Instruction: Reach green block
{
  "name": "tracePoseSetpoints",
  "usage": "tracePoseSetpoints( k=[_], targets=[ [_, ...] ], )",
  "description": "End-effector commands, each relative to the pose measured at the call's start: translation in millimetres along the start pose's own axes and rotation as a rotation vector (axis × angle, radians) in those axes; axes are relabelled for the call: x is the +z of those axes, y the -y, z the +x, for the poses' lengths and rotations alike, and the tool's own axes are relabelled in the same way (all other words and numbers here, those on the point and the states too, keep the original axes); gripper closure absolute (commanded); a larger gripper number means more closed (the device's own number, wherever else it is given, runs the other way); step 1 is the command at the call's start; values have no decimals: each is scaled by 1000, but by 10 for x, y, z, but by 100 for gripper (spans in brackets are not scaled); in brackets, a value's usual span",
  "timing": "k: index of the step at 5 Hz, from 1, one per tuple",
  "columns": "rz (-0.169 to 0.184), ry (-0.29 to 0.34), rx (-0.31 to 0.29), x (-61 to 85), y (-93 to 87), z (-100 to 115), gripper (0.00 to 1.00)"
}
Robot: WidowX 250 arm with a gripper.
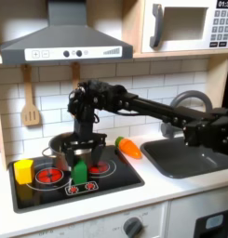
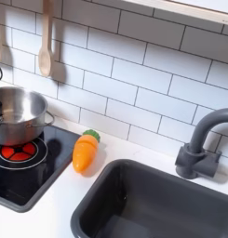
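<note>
The green block (image 1: 79,171) stands upright on the black cooktop (image 1: 115,177) in the first exterior view, just in front of the steel pot (image 1: 69,149). My gripper (image 1: 82,152) hangs from the black arm that reaches in from the first exterior view's right. It sits directly above the green block, its fingertips reaching down past the block's top. Its dark fingers look spread, with the green block between them. A yellow block (image 1: 24,170) of similar size stands at the cooktop's left end.
An orange carrot (image 1: 129,146) (image 2: 85,152) lies on the counter between cooktop and grey sink (image 1: 190,158) (image 2: 153,200). The pot (image 2: 18,113) sits at the back burner. A faucet (image 2: 204,139) curves over the sink. Wooden utensils (image 2: 46,37) hang on the tiled wall.
</note>
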State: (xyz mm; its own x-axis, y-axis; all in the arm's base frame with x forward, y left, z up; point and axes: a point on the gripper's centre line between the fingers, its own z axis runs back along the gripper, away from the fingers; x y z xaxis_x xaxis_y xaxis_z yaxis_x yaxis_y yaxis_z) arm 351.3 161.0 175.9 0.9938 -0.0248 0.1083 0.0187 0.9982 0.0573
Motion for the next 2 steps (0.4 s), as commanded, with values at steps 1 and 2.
tracePoseSetpoints(
  k=[1,2],
  targets=[
    [0,-18,31,-63,-86,-48,0],
    [5,-24,28,-83,-100,-55,0]
  ],
)
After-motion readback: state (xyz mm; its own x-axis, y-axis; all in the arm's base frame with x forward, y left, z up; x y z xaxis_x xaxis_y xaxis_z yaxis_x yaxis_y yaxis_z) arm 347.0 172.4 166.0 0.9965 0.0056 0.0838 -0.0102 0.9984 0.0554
